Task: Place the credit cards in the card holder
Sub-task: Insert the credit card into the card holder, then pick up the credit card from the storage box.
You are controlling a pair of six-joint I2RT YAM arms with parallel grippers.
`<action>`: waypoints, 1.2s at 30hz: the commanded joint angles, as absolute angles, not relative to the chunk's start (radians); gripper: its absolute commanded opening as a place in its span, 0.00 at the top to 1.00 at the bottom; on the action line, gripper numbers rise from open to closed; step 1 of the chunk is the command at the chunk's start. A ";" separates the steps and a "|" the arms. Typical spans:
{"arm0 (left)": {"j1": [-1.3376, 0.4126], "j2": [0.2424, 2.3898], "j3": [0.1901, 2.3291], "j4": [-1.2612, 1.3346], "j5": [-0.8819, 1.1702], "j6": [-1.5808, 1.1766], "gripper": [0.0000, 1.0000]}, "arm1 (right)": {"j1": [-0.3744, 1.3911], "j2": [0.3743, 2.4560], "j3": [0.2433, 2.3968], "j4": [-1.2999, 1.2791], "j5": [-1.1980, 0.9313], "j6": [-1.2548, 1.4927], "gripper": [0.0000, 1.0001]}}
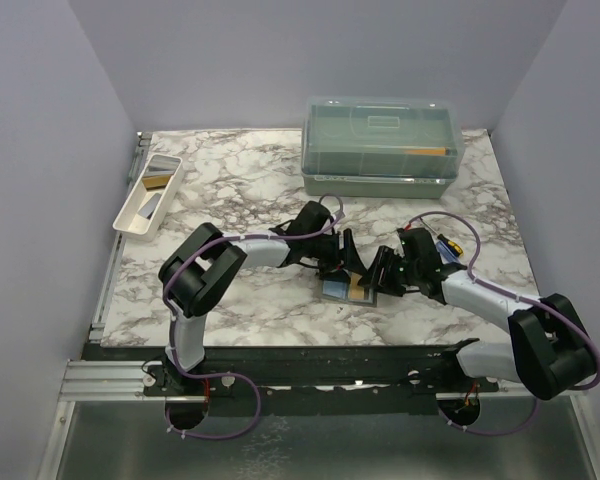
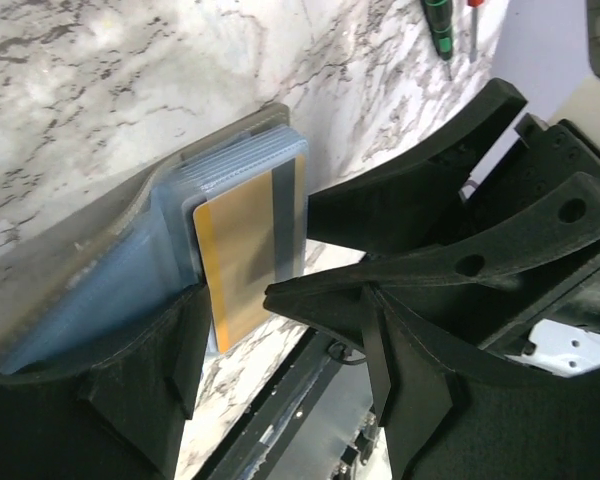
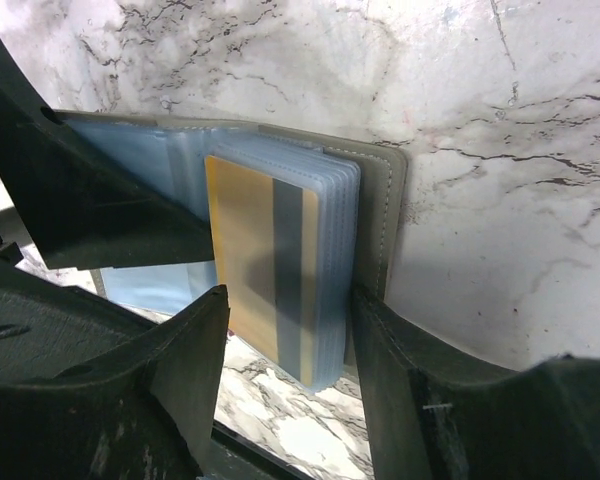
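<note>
Desk: white-and-grey marbled desk (image 1: 250,175), carrying all the items we list.
Card holder: small grey-olive folding card holder (image 3: 385,200), lying open near the front middle of the desk, between the two claws. Its inside is pale blue-grey and holds a stack of clear sleeves.
Card: thin gold-orange card (image 3: 245,250) with a grey stripe along one long side. It lies at the sleeve stack on the holder's right half, its near end within the holder's edge. We cannot tell how deep it sits in a sleeve.
Left claw: black left claw (image 1: 342,270), fingers apart. One finger (image 2: 130,400) lies over the holder's left half, and we see nothing gripped.
Right claw: black right claw (image 3: 290,305), fingers (image 3: 180,380) apart on either side of the card's near end and the sleeve stack. We cannot tell whether they press on them.
Tray: long white tray (image 1: 130,218) at the far left, with flat cards (image 1: 152,206) lying in it.
Box: big clear lidded box (image 1: 380,145) at the far edge.
Screwdrivers: slim screwdrivers (image 2: 438,30), one green-handled and one red-handled, on the desk beyond the right claw.
</note>
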State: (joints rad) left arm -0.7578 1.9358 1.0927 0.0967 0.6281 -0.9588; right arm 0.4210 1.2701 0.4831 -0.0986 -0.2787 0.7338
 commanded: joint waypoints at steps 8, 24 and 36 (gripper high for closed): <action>-0.736 1.845 1.088 0.062 0.672 -0.914 0.33 | 0.433 1.227 0.518 -0.211 -0.224 0.673 0.37; -0.150 1.441 1.170 -0.399 0.371 -0.722 0.20 | 0.432 1.260 0.579 -0.205 -0.247 0.552 0.33; 0.209 1.690 1.363 -0.185 -0.041 -1.023 0.16 | 0.433 1.268 0.593 -0.211 -0.240 0.517 0.33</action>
